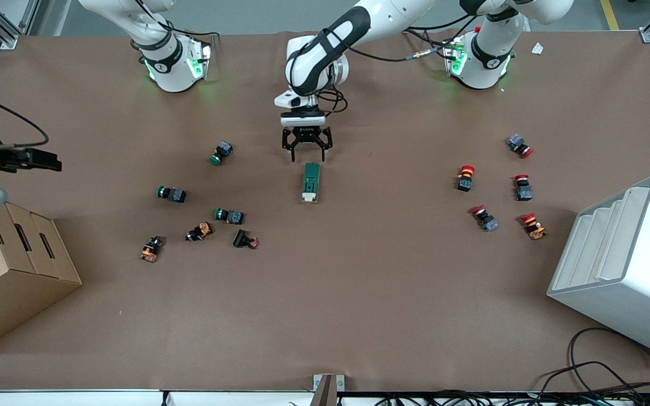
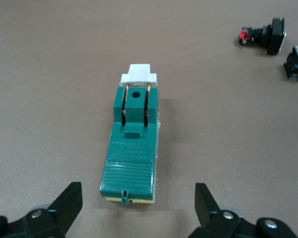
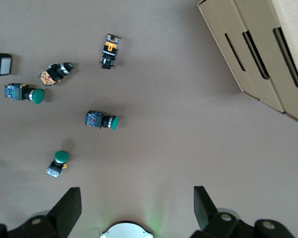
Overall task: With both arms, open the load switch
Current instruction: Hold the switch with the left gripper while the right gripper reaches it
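The load switch [image 1: 311, 182] lies flat near the middle of the table. It is a dark-green block, and its white toggle [image 1: 308, 197] is at the end nearer the front camera. My left gripper [image 1: 307, 149] hangs open over the table at the switch's green end, touching nothing. In the left wrist view the load switch [image 2: 131, 148] lies lengthwise between the open left gripper [image 2: 137, 187], its white toggle [image 2: 138, 74] pointing away. My right gripper [image 1: 48, 160] is moving high over the right arm's end of the table. In the right wrist view, the right gripper [image 3: 137, 189] is open and holds nothing.
Green push buttons [image 1: 221, 153] and orange-bodied parts [image 1: 199, 232] are scattered toward the right arm's end. Red push buttons [image 1: 465, 177] lie toward the left arm's end. A cardboard box [image 1: 14, 265] and a white stepped bin [image 1: 624, 265] stand at the two ends.
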`<move>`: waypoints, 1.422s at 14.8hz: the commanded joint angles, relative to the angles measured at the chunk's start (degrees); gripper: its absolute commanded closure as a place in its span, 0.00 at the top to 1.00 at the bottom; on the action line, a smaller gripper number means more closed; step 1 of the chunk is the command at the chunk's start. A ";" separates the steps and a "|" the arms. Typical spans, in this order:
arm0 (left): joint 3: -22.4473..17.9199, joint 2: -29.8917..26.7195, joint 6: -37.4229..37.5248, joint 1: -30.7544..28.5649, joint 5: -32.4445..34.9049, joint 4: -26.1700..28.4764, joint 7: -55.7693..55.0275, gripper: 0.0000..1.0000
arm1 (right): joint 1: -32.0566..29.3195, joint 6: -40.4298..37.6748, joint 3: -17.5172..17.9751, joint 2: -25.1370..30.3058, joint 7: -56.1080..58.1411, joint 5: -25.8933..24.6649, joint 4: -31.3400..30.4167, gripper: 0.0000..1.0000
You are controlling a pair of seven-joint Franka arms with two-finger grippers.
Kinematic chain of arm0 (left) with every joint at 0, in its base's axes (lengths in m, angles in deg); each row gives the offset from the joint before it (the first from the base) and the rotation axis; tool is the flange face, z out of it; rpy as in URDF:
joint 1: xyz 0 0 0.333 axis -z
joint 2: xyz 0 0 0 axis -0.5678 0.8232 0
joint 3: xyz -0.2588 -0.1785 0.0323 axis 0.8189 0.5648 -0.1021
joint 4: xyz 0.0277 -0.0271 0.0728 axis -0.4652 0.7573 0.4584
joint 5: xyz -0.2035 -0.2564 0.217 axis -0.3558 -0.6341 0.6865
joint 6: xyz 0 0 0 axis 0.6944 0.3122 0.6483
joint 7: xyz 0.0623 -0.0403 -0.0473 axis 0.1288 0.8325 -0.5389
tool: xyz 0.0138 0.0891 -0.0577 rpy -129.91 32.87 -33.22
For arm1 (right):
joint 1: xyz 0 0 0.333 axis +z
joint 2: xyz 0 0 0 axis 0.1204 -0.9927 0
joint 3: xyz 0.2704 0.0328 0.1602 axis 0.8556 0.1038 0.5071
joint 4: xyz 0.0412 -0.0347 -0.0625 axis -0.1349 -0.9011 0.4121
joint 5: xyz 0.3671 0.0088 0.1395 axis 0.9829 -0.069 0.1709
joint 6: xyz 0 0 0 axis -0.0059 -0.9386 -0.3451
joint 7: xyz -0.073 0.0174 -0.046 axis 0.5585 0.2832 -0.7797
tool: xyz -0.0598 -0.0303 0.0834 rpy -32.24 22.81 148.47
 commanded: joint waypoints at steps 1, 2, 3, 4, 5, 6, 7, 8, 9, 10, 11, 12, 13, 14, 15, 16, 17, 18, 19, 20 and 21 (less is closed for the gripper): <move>-0.10 -0.06 0.88 0.19 5.43 1.16 -5.19 1.00 | 1.95 0.61 0.93 -0.01 -9.21 -0.55 -0.36 1.00; -0.10 0.12 1.40 0.19 6.58 1.33 -5.37 1.00 | 3.53 0.78 1.02 -0.27 -12.64 -0.46 -0.45 1.00; -0.10 0.21 2.62 0.27 7.46 1.77 -5.37 0.99 | 5.28 0.70 1.02 -0.36 -17.11 -0.28 -0.63 1.00; -0.10 0.39 3.68 0.28 8.86 1.95 -5.46 1.00 | 7.04 0.87 1.02 -0.45 -22.46 -0.19 -1.15 1.00; -0.10 0.56 4.04 0.36 9.74 2.04 -5.46 0.99 | 8.62 1.14 1.11 -0.63 -27.22 0.68 -1.33 1.00; -0.10 1.00 4.30 0.89 10.62 2.13 -5.46 0.99 | 9.95 1.23 1.02 -1.15 -31.70 2.60 -1.77 1.00; -0.18 1.27 4.65 1.06 11.50 2.13 -5.46 0.99 | 11.26 1.31 1.02 -1.68 -36.62 4.45 -1.77 1.00; -0.10 1.70 5.70 1.07 12.47 2.13 -5.46 0.99 | 12.67 1.92 1.11 -2.46 -40.84 5.08 -1.77 1.00; -0.10 2.23 6.58 1.07 13.61 2.13 -5.72 0.99 | 14.25 2.71 1.11 -3.17 -44.89 5.17 -1.77 1.00; -0.10 2.58 6.76 1.15 14.49 2.13 -7.20 0.99 | 15.57 3.50 1.11 -3.87 -48.41 5.61 -1.77 1.00; -0.10 3.46 6.94 1.42 16.15 2.13 -9.22 0.99 | 16.98 4.47 1.11 -4.84 -52.53 6.65 -1.77 1.00; -0.10 3.90 7.64 1.51 17.74 2.13 -10.98 0.99 | 18.47 5.43 1.11 -5.72 -56.93 7.36 -1.77 1.00; -0.18 4.77 8.17 1.51 18.80 2.04 -11.95 0.99 | 20.14 6.49 1.11 -6.68 -61.84 8.32 -1.77 1.00; -0.10 5.22 8.87 1.51 20.02 1.95 -12.31 0.99 | 21.55 7.28 1.11 -7.39 -65.29 9.29 -1.68 1.00; -0.10 5.75 9.22 1.51 20.91 1.86 -12.75 0.99 | 22.52 8.25 1.11 -8.35 -68.63 10.17 -1.68 1.00; -0.18 6.01 9.58 1.51 21.52 1.78 -13.02 0.99 | 24.09 9.39 1.11 -9.32 -71.79 10.62 -1.68 1.00; -0.18 6.45 10.80 1.51 22.14 1.86 -13.02 0.99 | 25.68 10.79 1.11 -10.72 -75.83 11.40 -1.51 1.00; -0.10 6.80 12.38 1.77 22.23 1.95 -13.10 0.99 | 27.08 12.02 1.11 -12.13 -80.13 12.63 -1.16 1.00; -0.10 6.89 13.09 2.73 22.23 1.86 -13.11 0.99 | 27.97 13.43 1.11 -13.36 -84.26 13.77 -0.89 1.00; -0.18 7.15 13.44 3.00 22.23 1.86 -13.11 0.99 | 29.11 15.27 1.11 -15.11 -87.70 14.65 -0.72 1.00; -0.10 7.33 14.32 3.09 22.23 1.95 -13.11 1.00 | 30.51 17.03 1.11 -16.69 -90.34 15.27 -0.54 1.00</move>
